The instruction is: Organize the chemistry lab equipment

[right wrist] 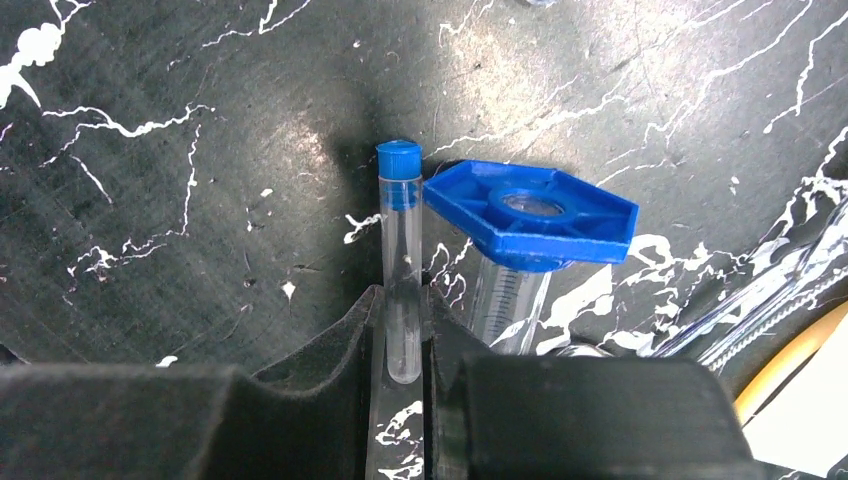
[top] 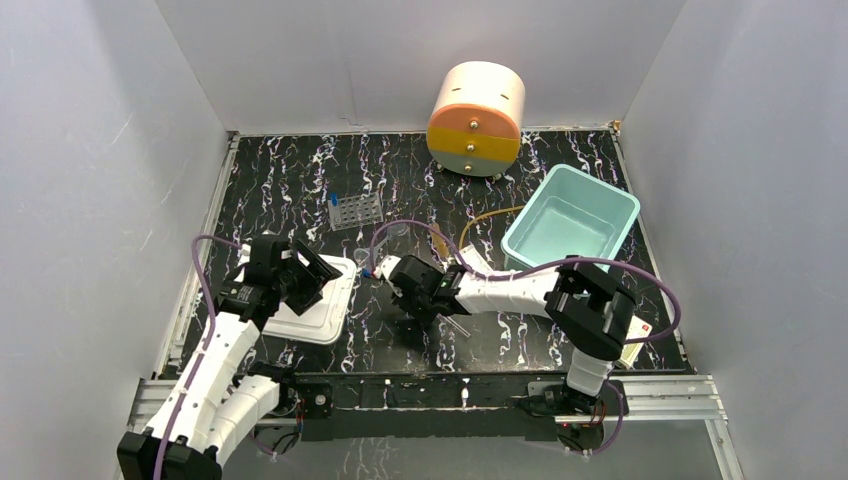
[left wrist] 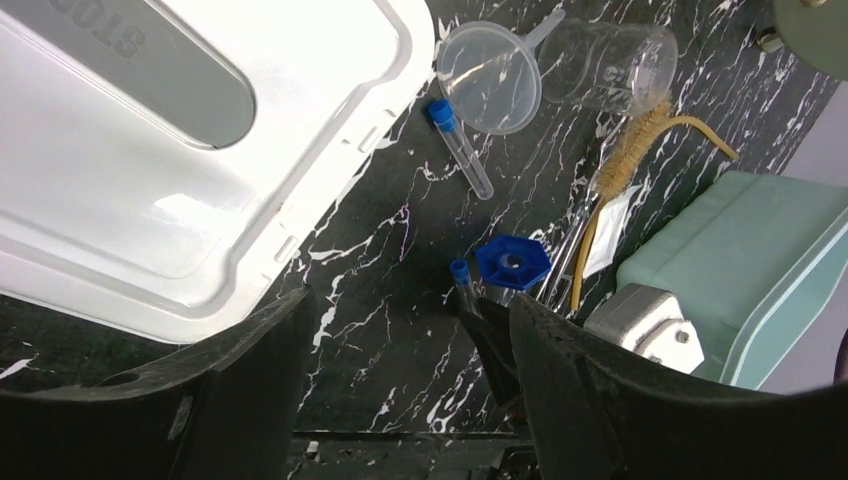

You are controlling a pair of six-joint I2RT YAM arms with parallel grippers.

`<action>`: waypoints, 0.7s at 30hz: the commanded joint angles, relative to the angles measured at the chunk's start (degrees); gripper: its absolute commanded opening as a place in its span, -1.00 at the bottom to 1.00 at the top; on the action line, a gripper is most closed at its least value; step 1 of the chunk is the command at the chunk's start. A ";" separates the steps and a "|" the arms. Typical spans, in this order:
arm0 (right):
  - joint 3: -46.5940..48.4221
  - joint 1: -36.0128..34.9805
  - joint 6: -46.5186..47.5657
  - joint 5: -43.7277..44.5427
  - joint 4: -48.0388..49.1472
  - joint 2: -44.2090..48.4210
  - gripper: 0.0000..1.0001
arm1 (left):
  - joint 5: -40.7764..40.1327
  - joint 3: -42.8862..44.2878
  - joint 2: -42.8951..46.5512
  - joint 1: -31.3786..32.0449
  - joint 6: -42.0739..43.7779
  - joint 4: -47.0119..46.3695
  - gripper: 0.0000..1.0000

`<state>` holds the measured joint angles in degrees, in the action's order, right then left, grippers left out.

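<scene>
Little is sorted so far. The right gripper (right wrist: 405,340) is clamped on one blue-capped tube (right wrist: 402,250) at the centre of the top view, below the tube rack (top: 357,210). The left gripper (left wrist: 405,320) gapes, holding nothing. The funnel (left wrist: 490,75), brush (left wrist: 630,150) and tubing (left wrist: 700,128) lie loose.

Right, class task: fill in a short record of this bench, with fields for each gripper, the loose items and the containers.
Right gripper: shut on a tube
Left gripper: open, over the white lid's edge
Beside held tube: cylinder with blue hexagonal base
Loose near lid: second tube, funnel, beaker, brush, tubing
Rack: far side, left of centre
Bin: teal, right side
</scene>
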<state>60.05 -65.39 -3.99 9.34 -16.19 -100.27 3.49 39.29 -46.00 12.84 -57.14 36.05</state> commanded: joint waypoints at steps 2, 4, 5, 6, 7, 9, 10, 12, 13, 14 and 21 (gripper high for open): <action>-2.27 -0.44 -3.59 -2.61 3.63 4.36 -0.56 | 6.53 -1.70 0.15 -0.27 -0.13 -2.69 0.41; -2.88 -0.40 -4.64 -2.84 5.10 5.28 -0.55 | 8.96 -2.00 -1.07 -0.28 0.14 -3.99 0.41; -2.92 -0.35 -5.02 -2.80 5.41 5.42 -0.55 | 10.04 -2.10 -1.95 -0.27 0.35 -4.52 0.41; -2.92 -0.35 -5.39 -2.80 5.57 5.48 -0.55 | 11.18 -2.23 -2.51 -0.27 0.50 -5.15 0.41; -2.85 -0.29 -5.72 -2.76 5.85 5.48 -0.55 | 12.40 -2.39 -3.06 -0.27 0.68 -6.00 0.41; -2.84 -0.23 -6.29 -2.75 6.43 5.90 -0.56 | 14.73 -2.70 -3.95 -0.27 1.09 -7.62 0.40; -2.84 -0.25 -6.62 -2.82 6.84 6.38 -0.56 | 15.81 -2.85 -4.33 -0.27 1.42 -8.47 0.40; -2.56 -0.27 -7.18 -3.14 7.62 7.52 -0.56 | 18.79 -3.39 -4.82 -0.28 2.03 -10.70 0.39; -2.43 -0.23 -7.58 -3.25 7.92 8.02 -0.56 | 20.18 -3.75 -5.07 -0.27 2.17 -11.75 0.39; -2.20 -0.24 -7.92 -3.28 8.43 8.66 -0.55 | 21.75 -4.32 -5.33 -0.27 2.38 -12.82 0.39; -2.50 -0.03 -10.47 -2.34 14.50 12.04 -0.55 | 30.42 -8.60 -6.41 -0.27 0.05 -21.47 0.26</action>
<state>57.21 -65.39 -12.16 6.50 -8.45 -91.20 25.28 32.77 -52.16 12.84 -55.66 20.84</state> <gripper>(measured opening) 0.229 0.668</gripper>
